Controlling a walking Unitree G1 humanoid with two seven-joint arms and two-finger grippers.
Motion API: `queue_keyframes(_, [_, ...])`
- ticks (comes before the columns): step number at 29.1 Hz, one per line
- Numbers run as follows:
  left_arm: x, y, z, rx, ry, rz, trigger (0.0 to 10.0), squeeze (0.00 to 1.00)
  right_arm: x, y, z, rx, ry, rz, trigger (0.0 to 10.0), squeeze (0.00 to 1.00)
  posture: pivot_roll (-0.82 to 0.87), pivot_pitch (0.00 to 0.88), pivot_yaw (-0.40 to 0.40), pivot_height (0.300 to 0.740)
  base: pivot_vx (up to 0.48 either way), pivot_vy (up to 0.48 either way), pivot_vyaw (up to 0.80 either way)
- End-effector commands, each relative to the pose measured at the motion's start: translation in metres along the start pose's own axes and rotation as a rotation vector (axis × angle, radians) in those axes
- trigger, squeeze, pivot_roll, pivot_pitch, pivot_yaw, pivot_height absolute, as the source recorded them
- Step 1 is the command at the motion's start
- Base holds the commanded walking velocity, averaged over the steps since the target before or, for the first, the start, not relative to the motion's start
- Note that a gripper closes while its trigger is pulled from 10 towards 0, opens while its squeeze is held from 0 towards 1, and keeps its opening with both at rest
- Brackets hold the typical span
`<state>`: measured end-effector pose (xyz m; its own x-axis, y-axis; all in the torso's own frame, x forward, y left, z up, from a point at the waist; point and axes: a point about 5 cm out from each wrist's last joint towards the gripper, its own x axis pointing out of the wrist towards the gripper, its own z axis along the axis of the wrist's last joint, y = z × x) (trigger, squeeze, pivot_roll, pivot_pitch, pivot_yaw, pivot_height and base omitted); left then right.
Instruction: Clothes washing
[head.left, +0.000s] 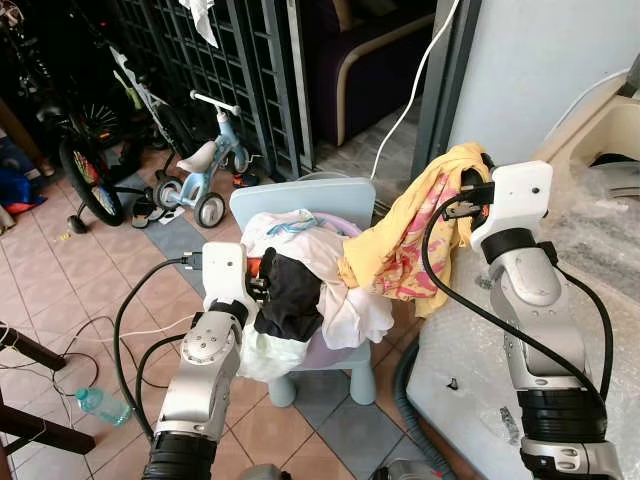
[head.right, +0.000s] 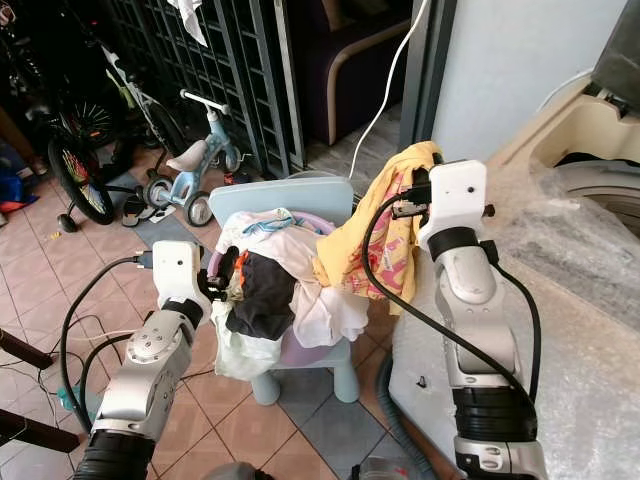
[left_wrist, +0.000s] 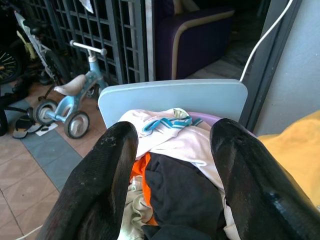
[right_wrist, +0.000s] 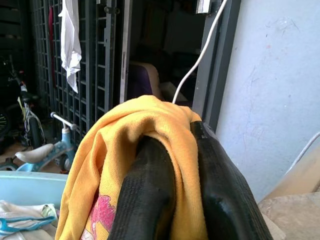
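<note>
The left gripper (left_wrist: 170, 165), fingers spread wide, hovers just before the laundry pile (head.left: 300, 270) on the small blue chair (head.left: 305, 200). Farther right, the right gripper (right_wrist: 172, 165) pinches a yellow garment (head.left: 410, 235), which drapes below it. Soft, light cloth likely bunches; a gathered fold grips best.

Daylight falls evenly over the tiled floor (head.left: 60, 270) and the pale wall (head.left: 540, 70), bright without harsh glare. The plastic-wrapped worktop (head.right: 590, 250) on the right catches a soft sheen. Behind the dark grille (head.left: 230, 70) the room sinks into deep shade, and the bicycle (head.left: 80, 150) stands half lost in gloom. Shadows under the little blue chair (head.left: 310, 200) are soft-edged. The head views are sharp, with no motion blur. In the wrist views the black fingers (left_wrist: 105, 185) loom large, close and slightly soft, while the background stays crisp.
</note>
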<state>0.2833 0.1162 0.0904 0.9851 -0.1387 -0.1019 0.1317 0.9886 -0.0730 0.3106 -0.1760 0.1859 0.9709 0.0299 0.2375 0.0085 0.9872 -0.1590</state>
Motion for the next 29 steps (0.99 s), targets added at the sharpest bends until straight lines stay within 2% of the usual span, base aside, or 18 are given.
queue_keyframes(1, [0.002,-0.003,0.011,0.019,-0.053,-0.004,10.0,0.00,0.009,0.003,0.017,-0.005,-0.083,-0.028,10.0,0.00,-0.06,0.000,0.054,0.740,0.000,0.000,0.00])
queue_keyframes(3, [0.009,-0.004,0.022,0.005,-0.074,0.007,10.0,0.00,0.018,0.003,0.024,0.000,-0.111,-0.079,10.0,0.00,-0.05,0.000,0.032,0.740,0.000,0.000,-0.71])
queue_keyframes(8, [0.015,-0.005,0.041,-0.008,-0.129,0.017,10.0,0.00,0.033,-0.002,0.039,0.028,-0.144,-0.136,10.0,0.00,-0.05,0.000,0.033,0.740,0.000,0.000,-0.80])
queue_keyframes(11, [0.013,-0.003,0.038,-0.010,-0.131,0.028,10.0,0.00,0.039,-0.002,0.041,0.014,-0.148,-0.127,10.0,0.00,-0.05,0.000,0.022,0.740,0.000,0.000,-0.80])
queue_keyframes(13, [0.008,-0.002,0.028,-0.011,-0.105,0.034,10.0,0.00,0.044,-0.004,0.044,-0.009,-0.162,-0.132,10.0,0.00,-0.05,0.000,0.016,0.740,0.000,0.000,-0.80])
queue_keyframes(15, [0.005,-0.003,0.024,-0.014,-0.093,0.040,10.0,0.00,0.052,-0.017,0.052,-0.074,-0.195,-0.190,10.0,0.00,-0.04,0.000,0.018,0.740,0.000,0.000,-0.80])
queue_keyframes(19, [0.003,-0.006,0.022,-0.015,-0.083,0.038,10.0,0.00,0.070,-0.047,0.061,-0.091,-0.192,-0.319,10.0,0.00,-0.04,0.000,0.021,0.740,0.000,0.000,-0.80])
queue_keyframes(20, [0.003,-0.008,0.022,-0.011,-0.082,0.028,10.0,0.00,0.080,-0.067,0.071,-0.081,-0.202,-0.391,10.0,0.00,-0.03,0.000,0.023,0.740,0.000,0.000,-0.80])
queue_keyframes(21, [0.003,-0.009,0.022,-0.009,-0.083,0.026,10.0,0.00,0.084,-0.076,0.078,-0.080,-0.213,-0.423,10.0,0.00,-0.03,0.000,0.023,0.740,0.000,0.000,-0.80])
queue_keyframes(25, [0.004,-0.006,0.026,0.001,-0.100,0.023,10.0,0.00,0.095,-0.112,0.105,-0.080,-0.252,-0.524,10.0,0.00,-0.02,0.000,0.020,0.740,0.000,0.000,-0.80])
queue_keyframes(29, [0.003,-0.003,0.027,-0.005,-0.108,0.032,10.0,0.00,0.096,-0.131,0.113,-0.059,-0.258,-0.601,10.0,0.00,-0.01,0.000,0.018,0.740,0.000,0.000,-0.80])
